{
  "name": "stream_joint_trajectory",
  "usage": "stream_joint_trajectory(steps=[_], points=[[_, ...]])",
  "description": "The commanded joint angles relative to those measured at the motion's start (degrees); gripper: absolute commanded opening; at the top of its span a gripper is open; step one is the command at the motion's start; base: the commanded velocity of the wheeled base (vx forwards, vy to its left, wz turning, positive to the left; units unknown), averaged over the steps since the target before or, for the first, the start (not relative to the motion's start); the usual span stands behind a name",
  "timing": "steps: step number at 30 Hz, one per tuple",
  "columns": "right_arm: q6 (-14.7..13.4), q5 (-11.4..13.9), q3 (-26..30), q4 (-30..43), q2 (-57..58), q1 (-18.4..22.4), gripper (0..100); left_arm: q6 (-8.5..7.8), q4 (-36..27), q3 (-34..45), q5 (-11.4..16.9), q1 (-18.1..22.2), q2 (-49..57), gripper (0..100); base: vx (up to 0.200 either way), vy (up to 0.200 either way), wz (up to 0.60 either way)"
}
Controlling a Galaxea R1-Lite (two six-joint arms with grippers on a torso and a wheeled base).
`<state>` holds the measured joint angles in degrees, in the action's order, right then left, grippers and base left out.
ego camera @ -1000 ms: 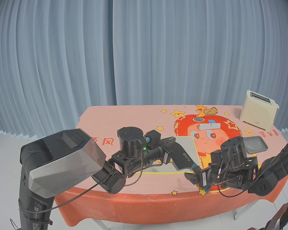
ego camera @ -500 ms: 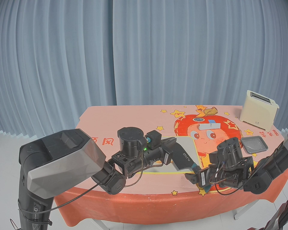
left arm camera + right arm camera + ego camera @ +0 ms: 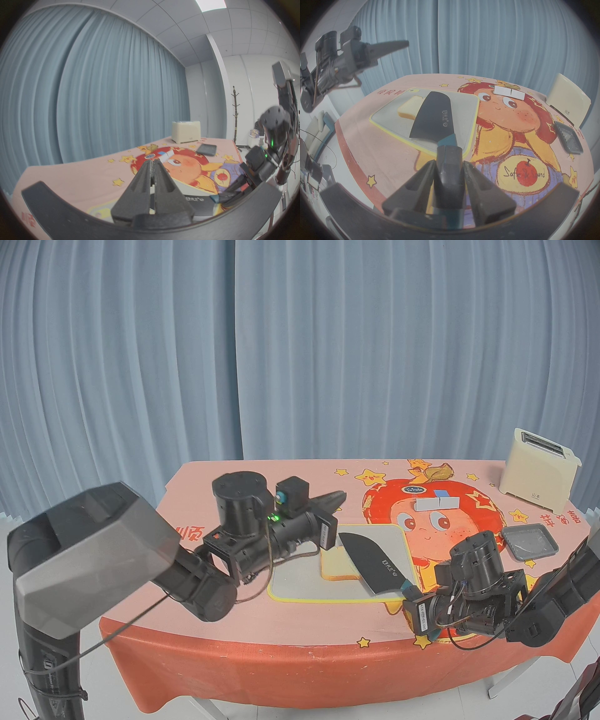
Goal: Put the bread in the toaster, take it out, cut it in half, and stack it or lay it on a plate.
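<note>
Black knife (image 3: 375, 562) in R gripper (image 3: 449, 167) over bread (image 3: 335, 565); L gripper (image 3: 340, 496) aloft

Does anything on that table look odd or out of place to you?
Only the knife: the right gripper holds it with the blade's broad face up rather than edge down, partly over the bread on the cutting board. Nothing looks spilled or damaged.

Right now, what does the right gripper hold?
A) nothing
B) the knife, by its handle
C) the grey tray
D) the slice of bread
B: the right gripper is shut on the handle of the knife, whose blade reaches over part of the bread on the cutting board.
</note>
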<state>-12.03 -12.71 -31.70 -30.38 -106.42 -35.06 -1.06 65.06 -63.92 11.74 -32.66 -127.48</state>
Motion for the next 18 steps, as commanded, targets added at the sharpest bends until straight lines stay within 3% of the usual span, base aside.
stream_joint_trajectory(steps=[1,5,10,17,18], points=[[0.34,-0.29,0.23,-0.38,3.24,-0.27,0,0.36,-2.31,-0.24,0.13,4.89,6.54,0,0.0,0.0,0.0],[1.4,-0.82,-0.03,-0.47,6.32,-0.36,0,1.5,-3.98,-0.24,0.13,5.68,6.63,0,0.0,0.0,0.0],[5.44,-1.0,2.6,-3.63,8.95,-1.06,0,1.59,-4.42,0.28,-0.31,4.8,5.84,0,0.0,0.0,0.0],[5.88,-1.08,3.92,-7.85,10.1,-3.88,0,1.94,-4.24,1.6,-0.67,3.39,5.22,0,0.0,0.0,0.0],[6.06,-1.08,3.83,-7.85,10.18,-3.88,0,2.03,-4.24,1.78,-0.58,3.22,5.22,100,0.0,0.0,0.0]])
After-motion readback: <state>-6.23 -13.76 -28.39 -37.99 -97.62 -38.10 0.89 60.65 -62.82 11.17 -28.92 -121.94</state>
